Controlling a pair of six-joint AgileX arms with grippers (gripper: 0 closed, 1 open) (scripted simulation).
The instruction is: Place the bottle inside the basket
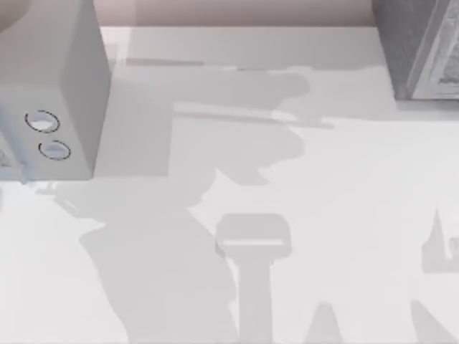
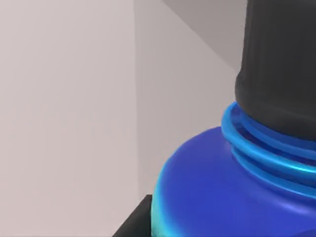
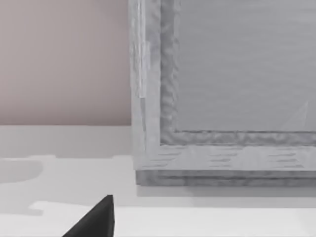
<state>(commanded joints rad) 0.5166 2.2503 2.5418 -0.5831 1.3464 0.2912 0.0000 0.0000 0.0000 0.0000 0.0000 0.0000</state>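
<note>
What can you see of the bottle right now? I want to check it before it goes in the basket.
The bottle shows close up in the left wrist view: a glossy dark blue shoulder, a cyan sheen along its left edge, bright blue rings around the neck, and a matte black ribbed cap above. It looks like plastic and appears closed. A dark edge sits against its lower side. Its base and surroundings are out of frame.

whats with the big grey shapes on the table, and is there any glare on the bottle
Top view: the grey shapes are soft-edged shadows across the white table, arm-like in outline. Left wrist view: the bottle sits very close, with a bright cyan sheen along its dark blue shoulder edge and highlights on the rings below the black cap. Right wrist view: faint shadows on the table beside a grey box.
</note>
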